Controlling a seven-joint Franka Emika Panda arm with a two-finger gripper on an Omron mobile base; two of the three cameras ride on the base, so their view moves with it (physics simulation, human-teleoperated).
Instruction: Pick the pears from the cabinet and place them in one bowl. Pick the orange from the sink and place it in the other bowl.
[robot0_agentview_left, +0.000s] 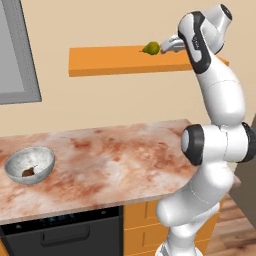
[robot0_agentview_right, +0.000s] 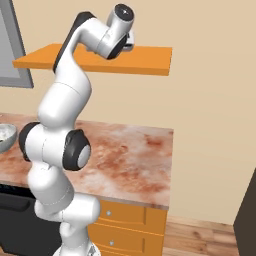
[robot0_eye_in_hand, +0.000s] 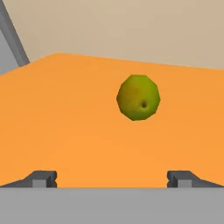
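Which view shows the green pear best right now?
Hand view: the green pear sits large and unobstructed on the orange cabinet, ahead of the open gripper. Left base view shows it small beside the gripper. In the right base view I can't make it out.

A marbled reddish-brown counter (robot0_agentview_left: 115, 155) spans the middle of the left base view. Below it, at 7 o'clock, sits a black oven front (robot0_agentview_left: 65, 235); at 5 o'clock, orange drawers (robot0_agentview_left: 145, 220). A grey-framed window (robot0_agentview_left: 15, 55) stands at 10 o'clock. Beige wall (robot0_agentview_right: 210, 100) behind; wood floor (robot0_agentview_right: 200, 240) at 5 o'clock in the right base view.
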